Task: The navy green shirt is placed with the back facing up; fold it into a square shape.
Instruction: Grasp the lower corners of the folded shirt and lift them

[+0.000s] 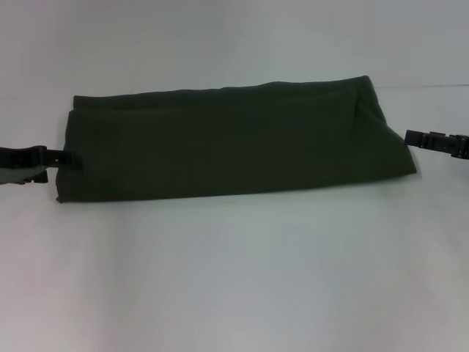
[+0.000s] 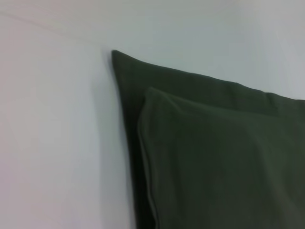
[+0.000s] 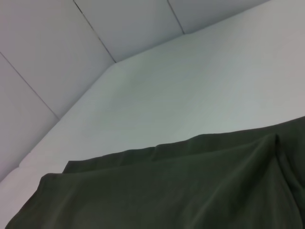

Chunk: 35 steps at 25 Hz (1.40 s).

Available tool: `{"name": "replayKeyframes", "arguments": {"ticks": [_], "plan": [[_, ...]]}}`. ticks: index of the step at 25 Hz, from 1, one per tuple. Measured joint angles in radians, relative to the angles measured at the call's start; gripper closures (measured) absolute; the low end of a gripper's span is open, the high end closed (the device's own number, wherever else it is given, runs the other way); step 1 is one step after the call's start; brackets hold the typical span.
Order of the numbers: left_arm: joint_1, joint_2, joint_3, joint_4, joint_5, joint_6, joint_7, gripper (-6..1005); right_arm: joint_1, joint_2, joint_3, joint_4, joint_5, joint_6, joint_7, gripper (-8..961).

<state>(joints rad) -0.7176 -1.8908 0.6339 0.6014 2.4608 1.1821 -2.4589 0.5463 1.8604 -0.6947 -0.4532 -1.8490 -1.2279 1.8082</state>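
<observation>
White tabletop [image 1: 234, 279] carries the navy green shirt [image 1: 234, 143] as a long folded band, my left gripper [image 1: 53, 157] and right gripper [image 1: 410, 136] at its ends, finger states unreadable; uneven lifting could skew layers.

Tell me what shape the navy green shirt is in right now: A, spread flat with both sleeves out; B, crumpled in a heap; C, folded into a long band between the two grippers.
C: the navy green shirt lies as a long layered band, left gripper at one end, right gripper at the other.
</observation>
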Motion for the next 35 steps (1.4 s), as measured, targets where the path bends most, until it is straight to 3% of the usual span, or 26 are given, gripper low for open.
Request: {"name": "replayKeyframes", "arguments": {"ticks": [13,22,35], "plan": [[-0.011,-0.013,0.024,-0.043,0.02,-0.078,0.011,144,-0.001,0.0,-0.002,0.0,-0.006,0.002,0.0,118],[-0.027,-0.037,0.057,-0.064,0.027,-0.11,0.025,147,0.003,0.0,-0.003,0.001,-0.006,0.001,0.0,118],[-0.029,-0.042,0.062,-0.065,0.027,-0.114,0.025,150,0.006,0.003,-0.004,0.003,-0.006,0.004,-0.001,119]]}}
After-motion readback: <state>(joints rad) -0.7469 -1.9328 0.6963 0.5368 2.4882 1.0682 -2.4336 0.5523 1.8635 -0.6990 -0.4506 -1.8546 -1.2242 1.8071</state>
